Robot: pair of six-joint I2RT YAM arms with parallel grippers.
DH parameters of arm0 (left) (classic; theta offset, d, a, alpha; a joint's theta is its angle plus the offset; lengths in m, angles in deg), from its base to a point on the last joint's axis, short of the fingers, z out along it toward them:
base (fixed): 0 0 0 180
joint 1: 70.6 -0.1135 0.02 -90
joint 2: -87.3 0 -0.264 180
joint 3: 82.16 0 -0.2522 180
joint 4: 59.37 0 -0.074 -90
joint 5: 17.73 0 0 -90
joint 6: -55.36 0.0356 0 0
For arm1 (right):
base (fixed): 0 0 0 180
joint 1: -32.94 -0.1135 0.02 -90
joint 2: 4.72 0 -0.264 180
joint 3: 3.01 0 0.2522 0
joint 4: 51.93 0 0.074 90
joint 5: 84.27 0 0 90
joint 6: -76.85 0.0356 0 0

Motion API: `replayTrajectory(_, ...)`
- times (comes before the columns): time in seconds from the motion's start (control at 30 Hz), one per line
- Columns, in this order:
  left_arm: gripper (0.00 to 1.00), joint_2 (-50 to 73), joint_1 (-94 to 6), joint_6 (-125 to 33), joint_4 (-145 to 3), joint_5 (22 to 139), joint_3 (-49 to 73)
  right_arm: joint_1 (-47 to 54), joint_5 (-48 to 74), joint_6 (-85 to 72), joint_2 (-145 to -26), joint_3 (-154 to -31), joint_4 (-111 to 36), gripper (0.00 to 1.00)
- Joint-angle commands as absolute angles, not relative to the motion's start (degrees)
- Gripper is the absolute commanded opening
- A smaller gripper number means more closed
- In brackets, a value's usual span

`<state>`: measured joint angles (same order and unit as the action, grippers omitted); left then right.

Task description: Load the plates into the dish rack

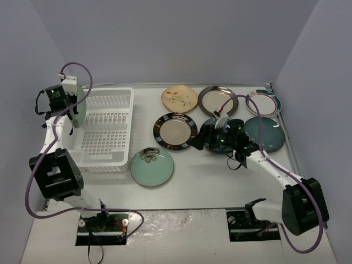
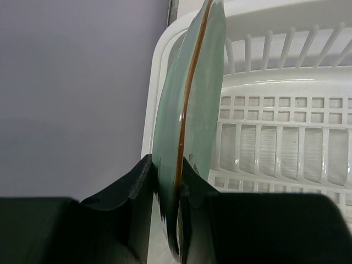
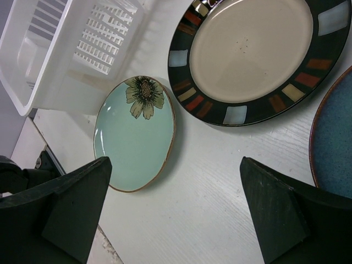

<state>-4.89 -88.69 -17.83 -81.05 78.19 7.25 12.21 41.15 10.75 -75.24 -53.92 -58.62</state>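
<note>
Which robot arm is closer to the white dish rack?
Left. The left fingers hold a teal plate upright at the left end of the dish rack; the right fingers, open, hover over the table off its right side.

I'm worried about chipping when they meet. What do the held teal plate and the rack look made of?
Held teal plate: probably glazed ceramic. Its face is glossy with soft highlights, and a brown line runs along the rim edge.
Rack: looks like moulded white plastic with a semi-gloss, slightly translucent finish. Its thin slotted walls and ribs look cast in one piece.
</note>
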Motion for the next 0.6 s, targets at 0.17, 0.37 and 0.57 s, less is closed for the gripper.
replayTrajectory(0.17,0.00,-4.01,-89.67,-22.15,-68.03,78.60,8.93,10.71,42.12,9.18,-75.99,-55.00,-62.08,1.00)
replayTrajectory(0.37,0.18,-3.46,-89.67,-23.60,-66.36,77.66,11.01,9.46,41.85,8.56,-76.64,-55.20,-61.73,1.00)
replayTrajectory(0.57,0.45,-2.40,-89.67,-24.50,-66.70,76.82,10.88,6.54,39.20,7.52,-77.81,-55.53,-59.81,1.00)
